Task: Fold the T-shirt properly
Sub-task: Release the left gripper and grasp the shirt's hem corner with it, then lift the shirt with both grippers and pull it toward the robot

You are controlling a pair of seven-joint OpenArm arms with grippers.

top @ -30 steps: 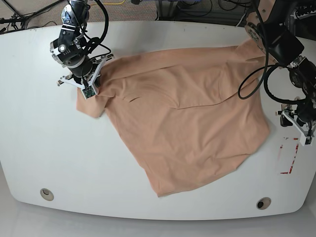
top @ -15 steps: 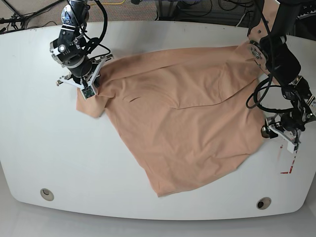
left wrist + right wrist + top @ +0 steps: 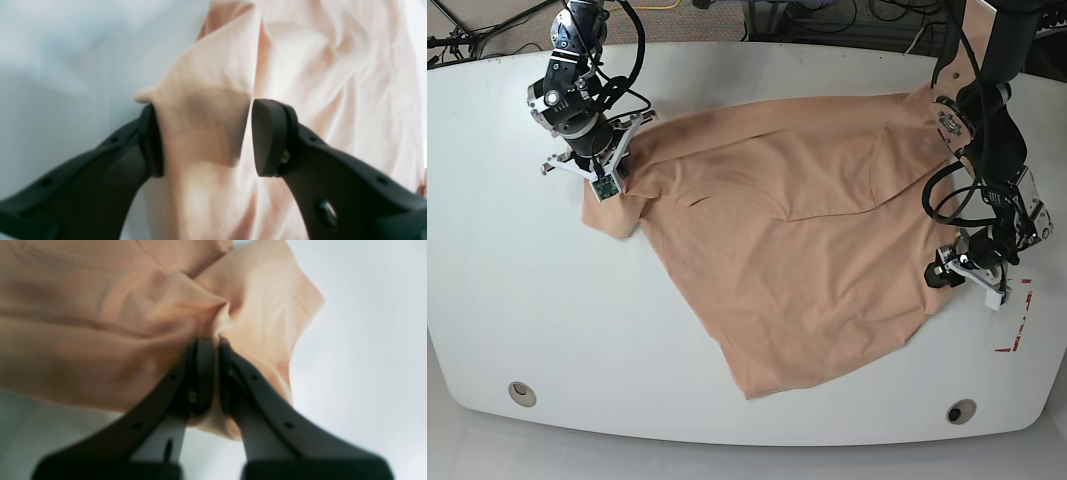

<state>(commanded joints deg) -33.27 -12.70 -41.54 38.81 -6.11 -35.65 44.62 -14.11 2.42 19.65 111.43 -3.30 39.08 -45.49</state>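
- The shirt [image 3: 797, 240] lies spread but crooked across the middle of the white counter [image 3: 507, 300], reaching from the upper left of the base view down to a point near the bottom center. No print shows on the side facing up.
- The right end effector [image 3: 213, 346], at the upper left of the base view, is clamped tight on a bunched bit of fabric. In its wrist view the cloth puckers right where the two fingers meet, with a flap hanging off to the right.
- The left end effector [image 3: 205, 136], at the right edge of the shirt in the base view, is spread wide with a raised ridge of cloth sitting between the fingers. The left finger [image 3: 151, 140] touches the fabric; the right one looks just clear of it.
- What could go wrong, as I see it: if the left side closes on only that thin ridge, it may catch one layer, or the edge slips out once it pulls.
- The right side's grip is a wad, not a clean corner, so tugging from there could drag wrinkles across the chest.
- If both pull unevenly, the already skewed shirt likely twists more, making a tidy fold harder.
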